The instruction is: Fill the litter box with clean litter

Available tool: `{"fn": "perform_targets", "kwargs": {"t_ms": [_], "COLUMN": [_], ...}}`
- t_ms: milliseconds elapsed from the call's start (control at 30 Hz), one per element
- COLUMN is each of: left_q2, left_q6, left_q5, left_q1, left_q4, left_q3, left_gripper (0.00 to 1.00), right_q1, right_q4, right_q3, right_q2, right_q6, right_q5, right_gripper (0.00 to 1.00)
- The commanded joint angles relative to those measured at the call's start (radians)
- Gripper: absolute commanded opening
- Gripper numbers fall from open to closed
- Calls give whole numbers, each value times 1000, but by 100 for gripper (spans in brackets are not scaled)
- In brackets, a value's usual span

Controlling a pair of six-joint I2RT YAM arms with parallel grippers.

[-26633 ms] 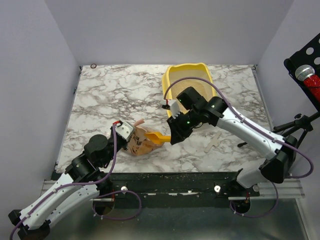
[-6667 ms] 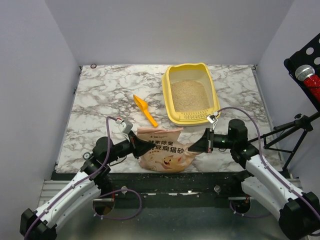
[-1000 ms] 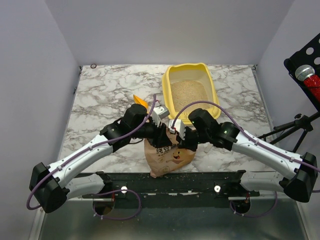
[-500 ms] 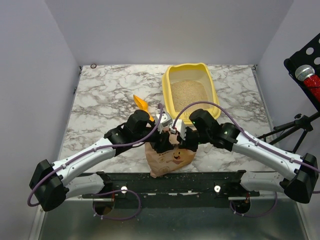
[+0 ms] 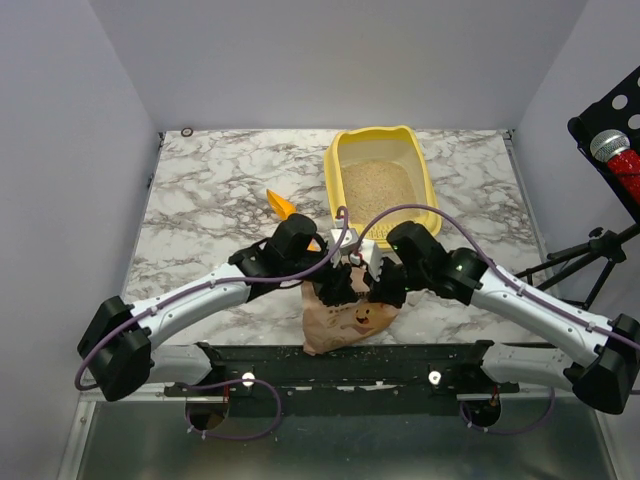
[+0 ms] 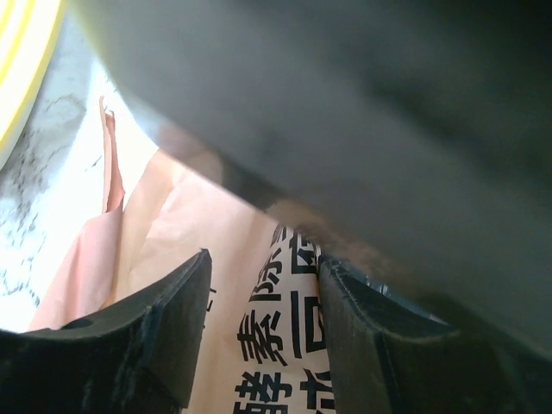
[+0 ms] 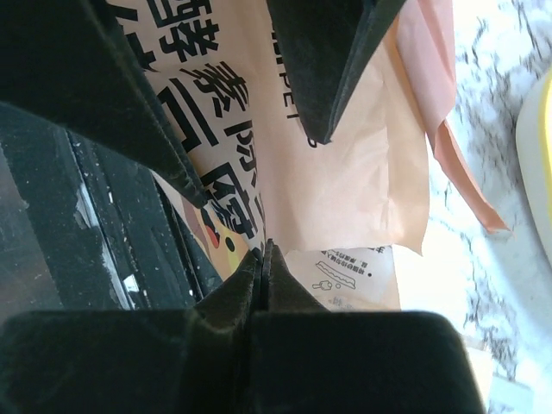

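Note:
The yellow litter box [image 5: 432, 205] stands at the back right, with clean litter [image 5: 375, 185] spread over its floor. Its rim shows in the left wrist view as litter box [image 6: 15, 60] and at the right edge as litter box [image 7: 542, 129]. A pinkish-tan bag [image 5: 345, 318] with dark characters stands upright near the front edge. My right gripper [image 5: 378, 288] [image 7: 261, 247] is shut on a fold of the bag [image 7: 345, 172] at its top. My left gripper [image 5: 335, 287] [image 6: 263, 263] is open, its fingers [image 6: 164, 319] apart with the printed bag [image 6: 276, 336] face between them.
A small orange scoop [image 5: 281, 205] lies on the marble table [image 5: 220, 190] behind my left arm. A black rail [image 5: 400, 355] runs along the front edge, dotted with spilled grains. A microphone stand [image 5: 610, 150] is off the table at the right.
My left gripper has come down and to the right onto the bag's top, beside the right gripper. The bag has leaned slightly to the right. The right gripper has closed.

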Motion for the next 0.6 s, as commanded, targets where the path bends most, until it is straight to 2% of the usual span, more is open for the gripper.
{"fn": "perform_targets", "kwargs": {"t_ms": [0, 300, 567], "left_q2": [180, 192, 183], "left_q6": [73, 83, 75], "left_q5": [66, 106, 103], "left_q1": [-33, -44, -72], "left_q4": [-229, -226, -258], "left_q3": [-1, -1, 47], "left_gripper": [58, 59, 58], "right_q1": [3, -46, -82], "right_q4": [176, 250, 268], "right_q3": [28, -46, -115], "right_q2": [-79, -145, -240], "right_q6": [-34, 62, 159], "right_q5": [17, 69, 176], "right_gripper": [0, 0, 0]}}
